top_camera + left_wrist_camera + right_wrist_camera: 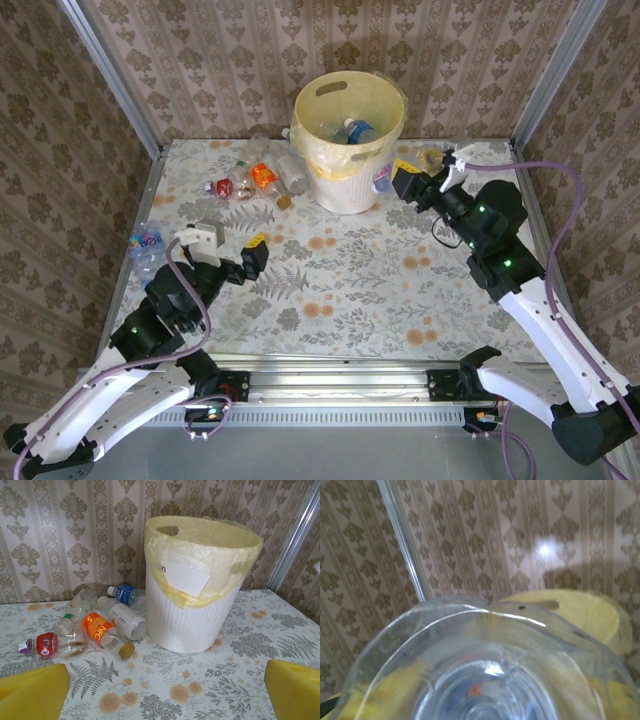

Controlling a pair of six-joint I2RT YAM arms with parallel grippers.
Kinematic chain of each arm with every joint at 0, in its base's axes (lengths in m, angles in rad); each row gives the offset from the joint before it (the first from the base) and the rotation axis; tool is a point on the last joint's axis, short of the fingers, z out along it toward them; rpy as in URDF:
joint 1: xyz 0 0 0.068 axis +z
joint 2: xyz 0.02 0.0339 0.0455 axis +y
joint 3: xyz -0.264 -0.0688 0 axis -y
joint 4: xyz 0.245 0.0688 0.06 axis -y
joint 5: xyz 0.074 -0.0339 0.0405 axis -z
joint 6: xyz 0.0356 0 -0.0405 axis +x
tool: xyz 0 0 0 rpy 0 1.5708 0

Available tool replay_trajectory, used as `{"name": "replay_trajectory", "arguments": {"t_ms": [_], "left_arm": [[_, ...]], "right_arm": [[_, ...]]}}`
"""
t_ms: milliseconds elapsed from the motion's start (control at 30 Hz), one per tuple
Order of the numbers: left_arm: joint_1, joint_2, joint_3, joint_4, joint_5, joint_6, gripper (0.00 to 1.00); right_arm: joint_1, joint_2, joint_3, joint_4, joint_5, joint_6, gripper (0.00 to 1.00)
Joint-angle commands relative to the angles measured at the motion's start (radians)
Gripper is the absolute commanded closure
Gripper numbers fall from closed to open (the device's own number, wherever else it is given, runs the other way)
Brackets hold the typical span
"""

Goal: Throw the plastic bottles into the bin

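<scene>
The bin [350, 135] stands at the back middle of the table, lined in pale yellow, with several plastic bottles [350, 130] inside. More bottles lie left of it [250, 180]: an orange-labelled one [100, 629], a white-labelled one [127, 621], a blue-labelled one [122, 594] and a red-labelled one [42, 645]. My left gripper [248, 258] is open in front of them, with bare table between its yellow fingers [32, 692]. Just right of the bin, my right gripper [398, 180] is shut on a clear bottle [485, 655], with the bin's rim [580, 612] behind it.
One more bottle [145, 240] lies at the table's left edge. Metal corner posts [110, 75] and patterned walls close in the table on three sides. The floral tabletop [370, 270] stretches between the two arms.
</scene>
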Motion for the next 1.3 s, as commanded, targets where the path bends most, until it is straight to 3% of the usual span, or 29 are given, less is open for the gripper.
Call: {"name": "replay_trajectory", "arguments": {"t_ms": [0,467,800,1033,1167,1267], "left_arm": [[0.004,-0.026,-0.007,-0.019,-0.053,0.004,0.0],[0.006,-0.047,0.011,-0.11,-0.167,-0.023,0.0],[0.01,-0.052,0.014,-0.113,-0.186,-0.014,0.0],[0.017,-0.052,0.022,-0.124,-0.196,-0.01,0.0],[0.018,-0.051,0.035,-0.147,-0.193,-0.022,0.0],[0.019,-0.052,0.045,-0.174,-0.207,-0.047,0.0]], "right_arm": [[-0.004,0.012,0.081,0.148,0.029,-0.049,0.44],[-0.003,0.047,0.189,0.551,-0.009,-0.091,0.45],[-0.003,0.058,0.25,0.62,-0.012,-0.111,0.45],[-0.004,0.162,0.328,0.471,0.024,-0.106,0.45],[-0.016,0.362,0.457,0.276,0.028,-0.09,0.44],[-0.046,0.592,0.634,0.073,-0.051,-0.063,0.32]]}}
